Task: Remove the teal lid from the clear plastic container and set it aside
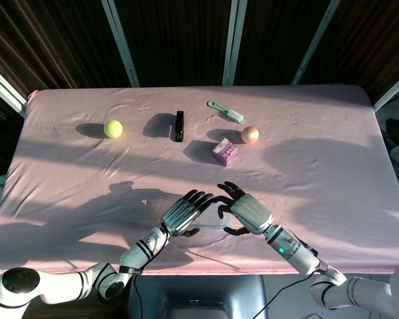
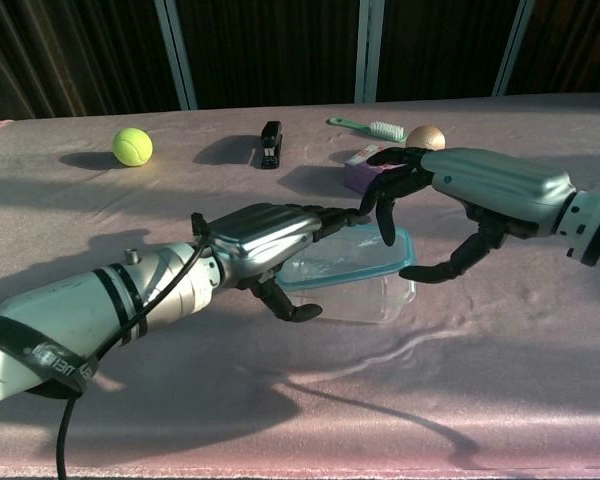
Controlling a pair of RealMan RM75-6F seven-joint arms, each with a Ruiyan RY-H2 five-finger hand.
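Pink cloth-covered table, wrinkled fabric, streaked with sun and shadow. Left arm reaches in low from the near edge, silver shell with black bands and a loose black cable; left hand lies flat, palm down, dark fingers stretched over the left end of the clear plastic container, thumb hooked under at its left side, touching the rim area; whether it truly grips cannot be told. Right arm comes from the near right, forearm angled up; right hand hovers above the container's right end, fingers spread wide and curled down, one fingertip pointing at the teal lid, thumb reaching below toward the right rim; it grips the lid's right edge and is starting to lift it. Container is a rounded rectangular tub, transparent and glossy, sitting on the cloth near the table's front edge; the lid is still on top, a clear panel with a teal rim. Beyond the container: purple box nearest, orange ball just right of the box, black stapler further back left, green brush with white bristles furthest back, fuzzy yellow tennis ball well apart to the container's far left.
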